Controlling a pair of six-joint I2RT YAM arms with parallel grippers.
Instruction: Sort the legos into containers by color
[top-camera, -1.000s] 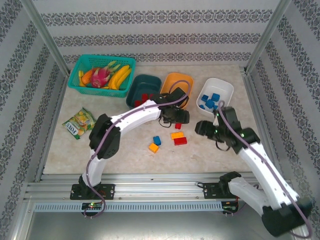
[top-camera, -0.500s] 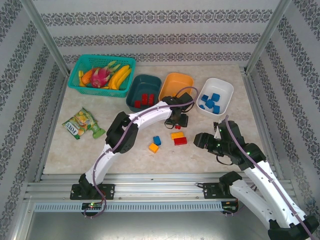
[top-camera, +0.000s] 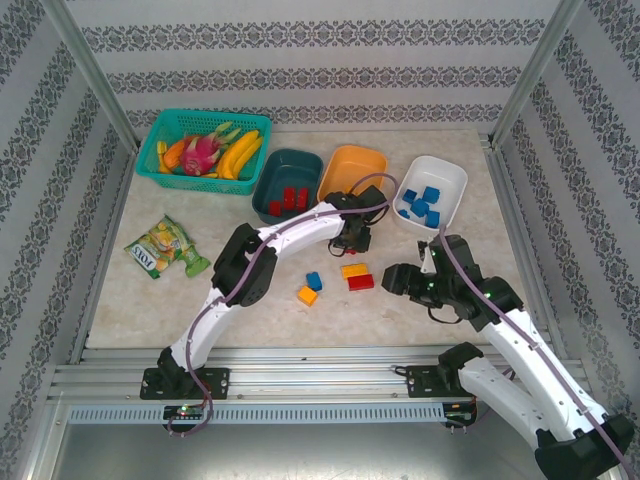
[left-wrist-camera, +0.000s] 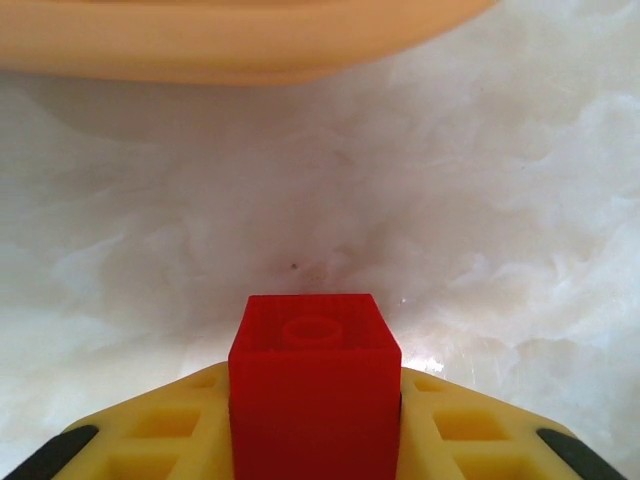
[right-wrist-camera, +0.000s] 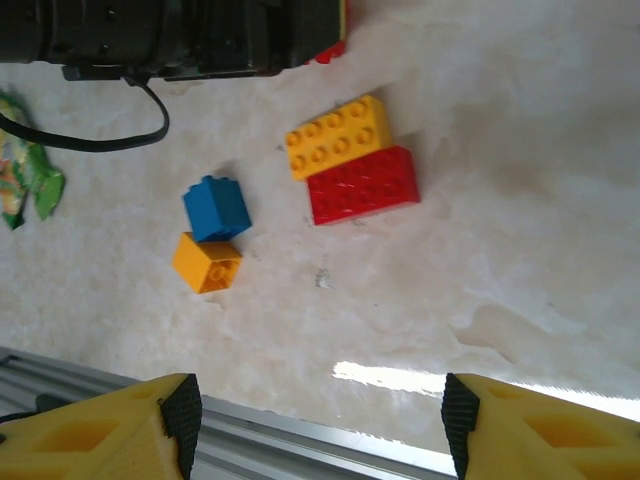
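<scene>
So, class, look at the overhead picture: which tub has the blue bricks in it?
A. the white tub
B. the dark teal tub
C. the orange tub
A: the blue bricks lie inside the white tub at the right of the row, while the dark teal tub holds red bricks.
</scene>
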